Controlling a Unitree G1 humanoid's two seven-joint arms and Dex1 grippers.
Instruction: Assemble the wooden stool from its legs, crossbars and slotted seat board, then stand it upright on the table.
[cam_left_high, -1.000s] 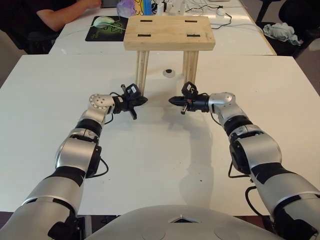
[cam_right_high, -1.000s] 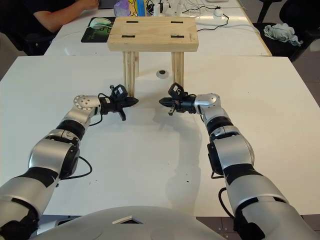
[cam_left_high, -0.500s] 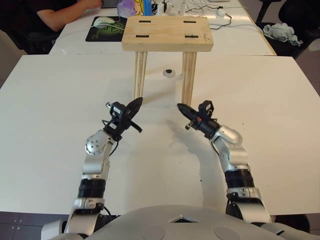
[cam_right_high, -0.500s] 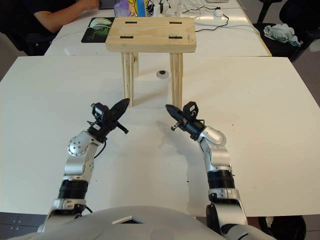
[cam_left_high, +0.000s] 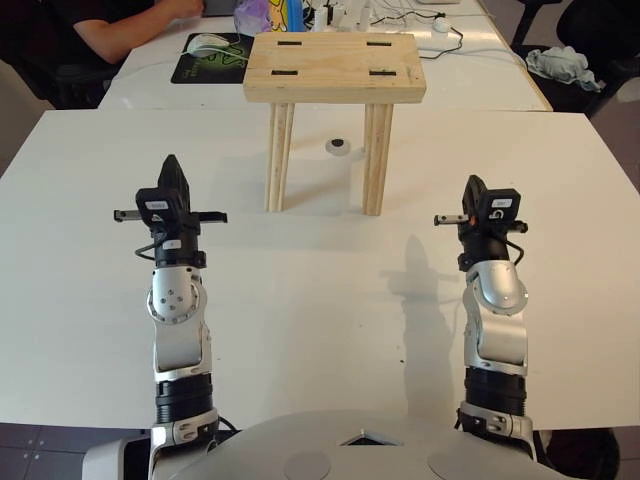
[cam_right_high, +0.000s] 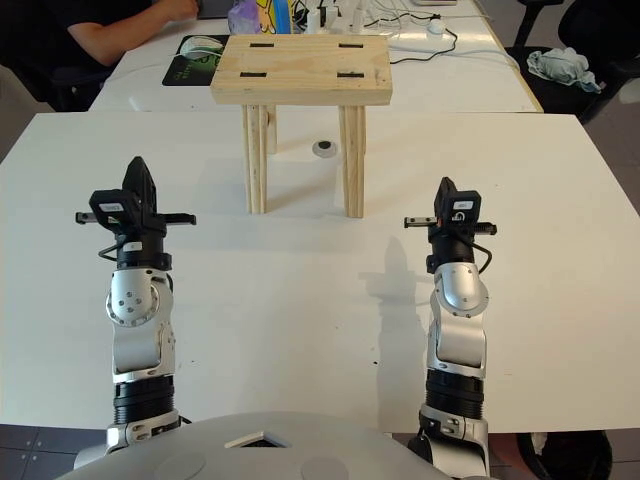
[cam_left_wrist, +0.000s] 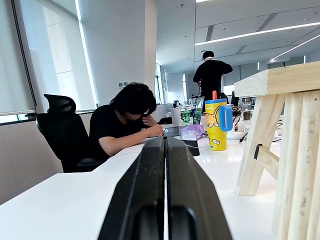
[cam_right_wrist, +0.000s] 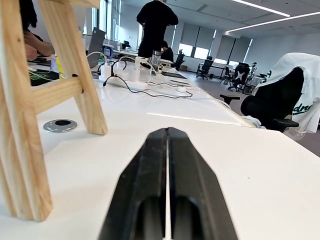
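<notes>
Both of the robot's arms are bent at the elbow, with the left forearm and right forearm reaching forward over the table, well apart, one on each side. The left gripper points up and away from the body, its two black fingers pressed flat together along a thin seam. The right gripper mirrors that pose at a similar height, its fingers likewise closed tight.

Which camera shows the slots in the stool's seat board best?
The left eye view: it looks down on the seat board, all four slots visible. The right eye view matches it. The wrist views, side-on, show legs and a crossbar.
</notes>
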